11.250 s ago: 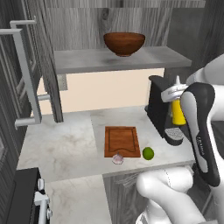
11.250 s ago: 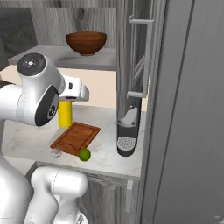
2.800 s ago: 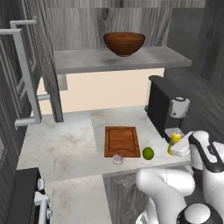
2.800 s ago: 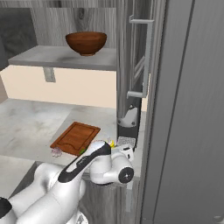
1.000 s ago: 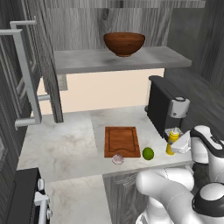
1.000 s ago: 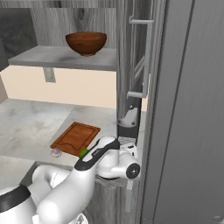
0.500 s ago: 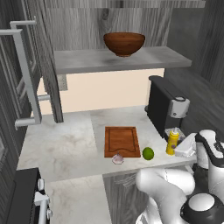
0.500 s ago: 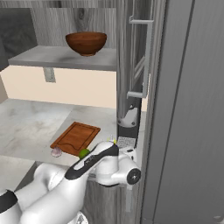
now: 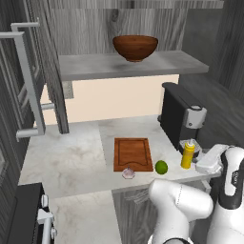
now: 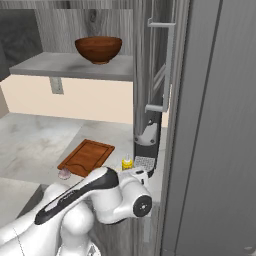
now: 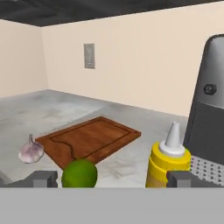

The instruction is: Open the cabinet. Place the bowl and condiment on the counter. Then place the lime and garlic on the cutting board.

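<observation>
The white Franka Panda arm with dark joints is folded low, its rounded elbow bulking at the bottom of both base views and its forearm reaching forward at roughly worktop height. The hand is held level, looking horizontally along the surface. The two-finger gripper (image 11: 112,179) has its jaws spread wide, the two small dark fingertips (image 11: 43,178) standing far apart with nothing clasped between them.
</observation>
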